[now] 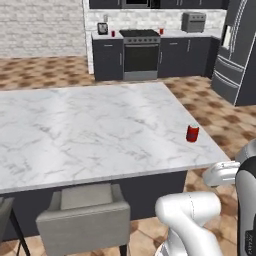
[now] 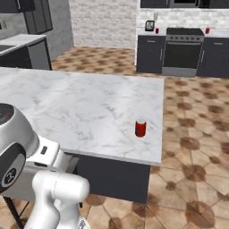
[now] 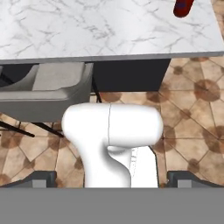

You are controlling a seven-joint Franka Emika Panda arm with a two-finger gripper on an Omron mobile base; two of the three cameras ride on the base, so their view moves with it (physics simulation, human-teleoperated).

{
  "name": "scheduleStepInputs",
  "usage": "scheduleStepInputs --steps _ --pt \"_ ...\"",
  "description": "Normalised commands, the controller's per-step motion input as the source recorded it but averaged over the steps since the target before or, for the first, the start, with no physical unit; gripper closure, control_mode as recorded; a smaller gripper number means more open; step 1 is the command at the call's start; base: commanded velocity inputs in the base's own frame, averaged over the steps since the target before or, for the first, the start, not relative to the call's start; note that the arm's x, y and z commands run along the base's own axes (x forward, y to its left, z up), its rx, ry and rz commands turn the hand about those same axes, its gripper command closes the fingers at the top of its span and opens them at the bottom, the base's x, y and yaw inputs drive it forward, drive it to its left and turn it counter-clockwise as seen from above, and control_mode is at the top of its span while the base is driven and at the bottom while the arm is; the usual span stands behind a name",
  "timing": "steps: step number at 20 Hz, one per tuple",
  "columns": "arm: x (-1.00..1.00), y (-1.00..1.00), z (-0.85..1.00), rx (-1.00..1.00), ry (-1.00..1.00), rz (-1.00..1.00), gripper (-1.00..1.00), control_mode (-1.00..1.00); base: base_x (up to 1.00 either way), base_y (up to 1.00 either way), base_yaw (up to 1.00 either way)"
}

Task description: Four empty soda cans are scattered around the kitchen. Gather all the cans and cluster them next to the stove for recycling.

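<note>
A red soda can is seen standing upright on the white marble island worktop, close to its right edge and toward the near right corner, apart from everything else on that surface. In the hand view the same can is cut by the top edge of the picture, near the worktop's corner. Two further red cans are seen on the far counter against the back wall: one to the left of the stove, beside a small dark appliance, and one just right of the stove, near the counter's front edge. A toaster is set further right on that counter, and a refrigerator stands at the right. A grey chair is tucked under the island's near edge.

The gripper is held above the worktop level over the tiled floor; its fingertips are spread fully apart, and nothing is held between them.
</note>
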Motion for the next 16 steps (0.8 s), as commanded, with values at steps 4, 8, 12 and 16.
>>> scheduleStepInputs --steps 4,8,12,16 --pt "0.00 0.00 0.00 0.00 0.00 0.00 -1.00 1.00 0.42 -0.61 -0.01" --pt "0.00 0.00 0.00 0.00 0.00 0.00 -1.00 1.00 0.32 -0.76 -0.03" --pt "0.00 0.00 0.00 0.00 0.00 0.00 -1.00 1.00 0.07 -0.85 -0.04" --pt "0.00 0.00 0.00 0.00 0.00 0.00 -1.00 1.00 0.21 -0.68 -0.04"
